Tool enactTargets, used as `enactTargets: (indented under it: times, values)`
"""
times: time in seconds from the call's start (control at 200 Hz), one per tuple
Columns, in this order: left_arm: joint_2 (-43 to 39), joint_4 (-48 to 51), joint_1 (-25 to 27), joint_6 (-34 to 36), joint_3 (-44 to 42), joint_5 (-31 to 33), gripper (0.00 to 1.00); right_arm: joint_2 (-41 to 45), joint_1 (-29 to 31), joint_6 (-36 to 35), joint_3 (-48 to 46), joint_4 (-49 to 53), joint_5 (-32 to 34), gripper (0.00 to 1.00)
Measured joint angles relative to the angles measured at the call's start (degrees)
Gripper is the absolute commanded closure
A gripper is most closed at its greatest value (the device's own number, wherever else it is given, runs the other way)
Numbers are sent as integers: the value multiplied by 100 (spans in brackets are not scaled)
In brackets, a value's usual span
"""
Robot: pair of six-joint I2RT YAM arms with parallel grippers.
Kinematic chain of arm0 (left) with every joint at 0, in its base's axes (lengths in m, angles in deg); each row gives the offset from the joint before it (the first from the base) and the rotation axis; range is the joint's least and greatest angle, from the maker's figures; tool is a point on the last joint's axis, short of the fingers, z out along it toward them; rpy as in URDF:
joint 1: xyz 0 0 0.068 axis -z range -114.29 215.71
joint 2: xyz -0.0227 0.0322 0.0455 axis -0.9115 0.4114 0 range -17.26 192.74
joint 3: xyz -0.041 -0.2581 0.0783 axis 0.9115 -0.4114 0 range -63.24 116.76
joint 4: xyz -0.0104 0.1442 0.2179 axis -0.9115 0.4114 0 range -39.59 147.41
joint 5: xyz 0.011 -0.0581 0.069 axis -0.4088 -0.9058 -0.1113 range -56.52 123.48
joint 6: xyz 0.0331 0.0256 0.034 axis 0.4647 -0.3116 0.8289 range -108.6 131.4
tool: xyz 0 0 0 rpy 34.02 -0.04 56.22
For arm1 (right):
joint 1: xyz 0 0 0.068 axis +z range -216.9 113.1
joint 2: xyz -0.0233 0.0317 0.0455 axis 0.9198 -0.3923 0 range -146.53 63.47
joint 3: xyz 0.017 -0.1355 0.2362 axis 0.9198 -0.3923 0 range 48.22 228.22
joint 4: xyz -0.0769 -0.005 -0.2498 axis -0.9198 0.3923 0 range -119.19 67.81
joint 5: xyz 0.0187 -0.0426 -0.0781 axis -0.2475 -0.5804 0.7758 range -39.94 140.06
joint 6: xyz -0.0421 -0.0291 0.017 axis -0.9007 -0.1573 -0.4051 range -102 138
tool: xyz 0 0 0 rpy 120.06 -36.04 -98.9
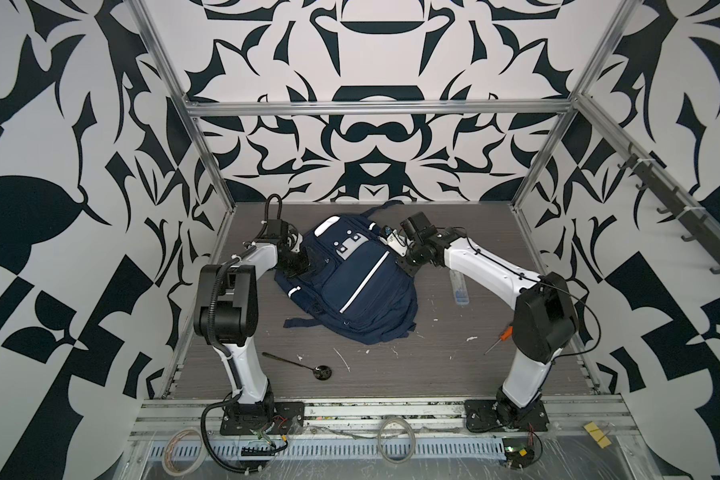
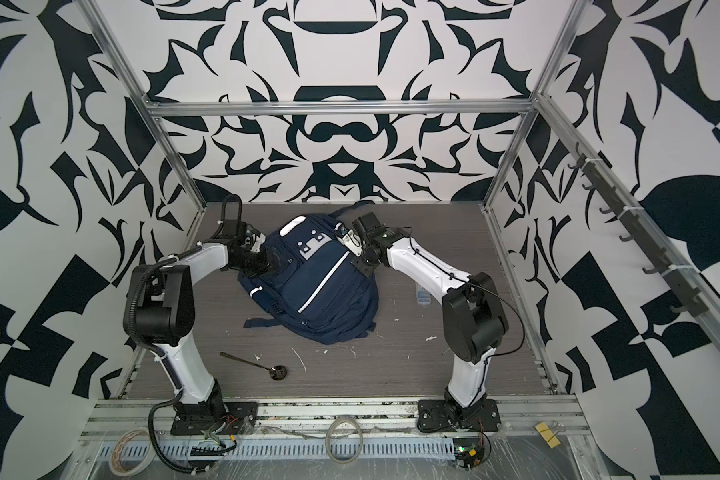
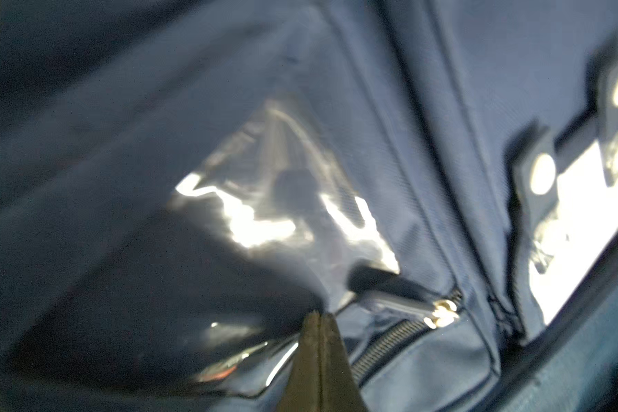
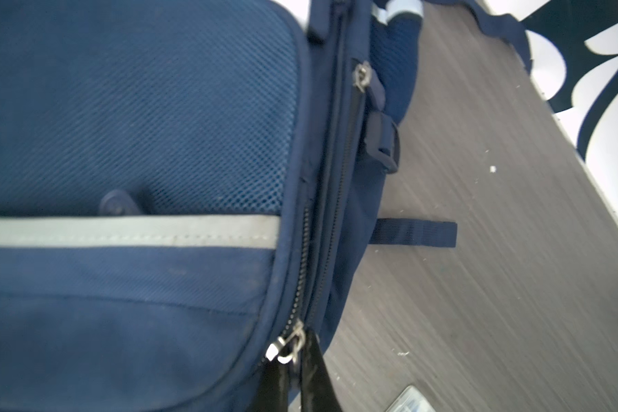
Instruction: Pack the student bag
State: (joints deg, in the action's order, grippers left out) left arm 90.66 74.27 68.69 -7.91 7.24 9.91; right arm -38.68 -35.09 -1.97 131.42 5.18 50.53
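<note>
**Clamping onto both flanks of the student bag**

Both arms are on the student bag [image 1: 362, 299] now. It lies flat on the grey table [image 1: 433, 374], right between the two grippers in both top views.

The left gripper [image 3: 318, 317] has its jaws pressed together, tips down against the bag's side. Right at those tips sits a crinkled sheet of clear plastic [image 3: 264, 214], glinting hard. The frame is blurred, so I cannot tell whether the film is pinched. Just beside the tips are a zip slider [image 3: 441, 314] and its dark pull tab [image 3: 382, 281]. Further out is the grey-white buckle patch [image 3: 578, 214].

Over to the right gripper [image 4: 297, 353]: its jaws are drawn together too, tips touching a metal zip slider [image 4: 289, 344] on the bag's edge seam. Whether its pull is caught between them is hidden. Ahead of the tips the zip runs to a second slider [image 4: 363, 76]. A loose strap end [image 4: 414, 233] lies on the table alongside.

Behind this gripper rests a clear plastic case [image 1: 458, 289]. An orange-handled screwdriver [image 1: 500, 337] lies further back. A black spoon [image 1: 304, 365] lies well behind the left gripper.
</note>
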Motion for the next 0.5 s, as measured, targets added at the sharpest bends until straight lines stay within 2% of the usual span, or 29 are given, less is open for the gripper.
enactTargets:
  times: [0.31,0.345,0.43,0.46,0.5]
  values:
    - [-20,74,-142,7,-118,-210,100,437,20,-173,-566,-44,-17,100]
    - [-55,81,-142,11,-166,-267,88,444,17,-205,-590,-35,-4,100]
    - [-223,195,-79,85,-280,-409,35,435,11,-258,-595,-35,17,100]
    - [-319,221,-44,107,-315,-455,25,428,11,-271,-592,-35,20,100]
    - [-494,332,61,144,-363,-455,19,400,11,-284,-570,-31,24,100]
